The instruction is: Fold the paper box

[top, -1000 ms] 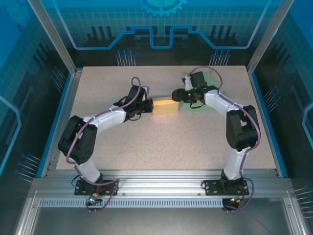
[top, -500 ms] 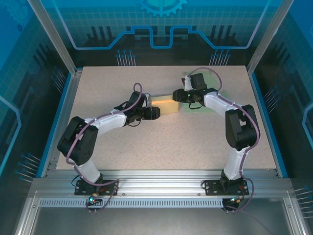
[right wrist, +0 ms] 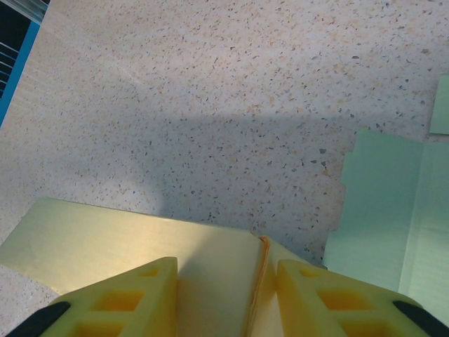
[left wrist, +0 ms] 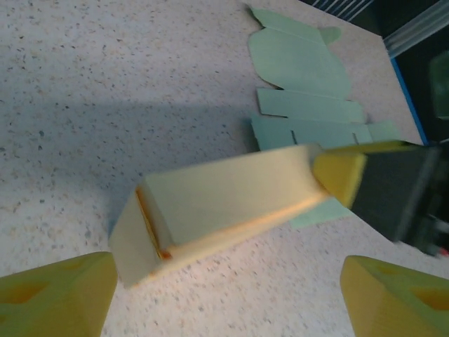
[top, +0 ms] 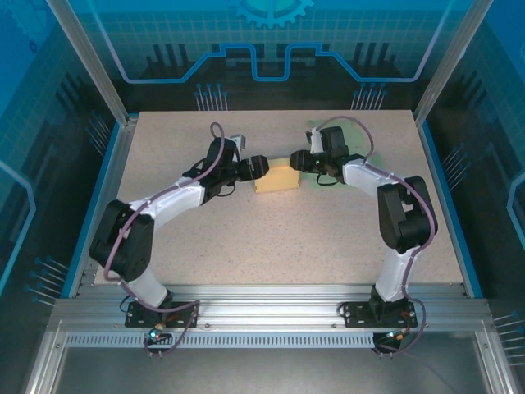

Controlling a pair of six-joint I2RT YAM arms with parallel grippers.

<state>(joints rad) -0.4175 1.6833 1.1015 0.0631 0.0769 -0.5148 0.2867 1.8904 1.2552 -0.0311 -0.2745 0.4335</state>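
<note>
Green cutout (left wrist: 302, 77) (left wrist camera) lies beyond paper box (left wrist: 224, 203).

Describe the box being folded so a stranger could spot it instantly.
On the speckled table, look between the left gripper and right gripper. The pale yellow box lies there: a raised block, unlike the flat green cutout beside it.

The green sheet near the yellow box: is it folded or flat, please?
Flat: the green sheet lies spread on the table, flaps showing.
</note>
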